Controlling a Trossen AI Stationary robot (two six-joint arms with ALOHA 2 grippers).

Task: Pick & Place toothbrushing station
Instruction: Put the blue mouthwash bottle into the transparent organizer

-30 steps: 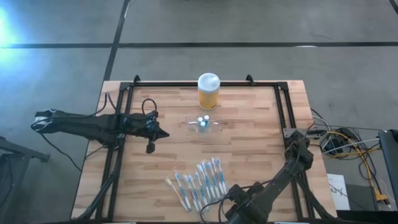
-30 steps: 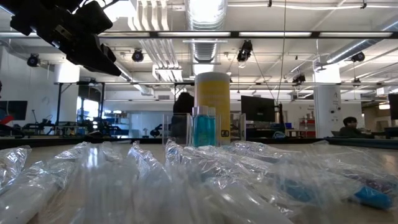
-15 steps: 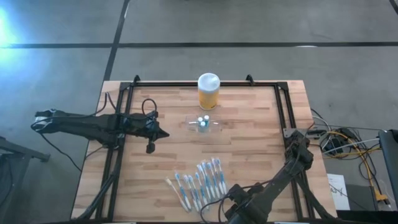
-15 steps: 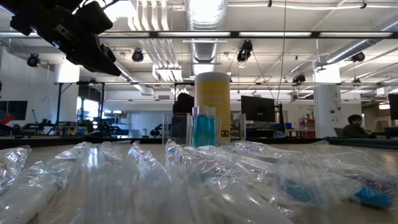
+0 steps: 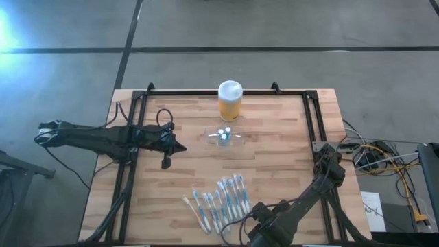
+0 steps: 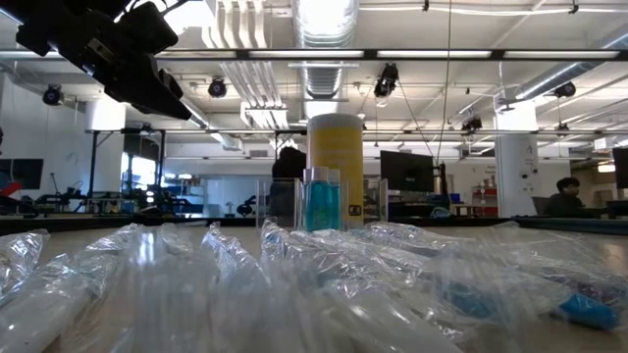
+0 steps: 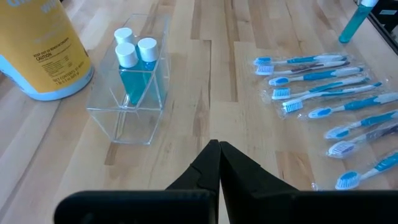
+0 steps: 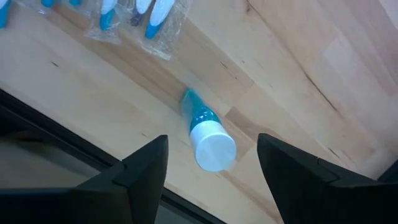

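Note:
The clear toothbrushing station (image 5: 224, 136) stands on the wooden table just in front of the yellow jar (image 5: 230, 101). It holds three blue tubes with white caps (image 7: 132, 59) upright. It also shows in the low view (image 6: 319, 201). My left gripper (image 7: 217, 147) is shut and empty, above the table to the left of the station (image 5: 177, 147). My right gripper (image 8: 214, 155) is open near the table's near edge (image 5: 255, 221). Its fingers stand on either side of a fourth blue tube with a white cap (image 8: 206, 138), without touching it.
Several wrapped blue-and-white toothbrushes (image 5: 219, 201) lie in a row at the near middle of the table, and fill the low view's foreground (image 6: 294, 284). A black frame (image 5: 130, 158) runs along the table's edges. Bare wood lies between the station and the toothbrushes.

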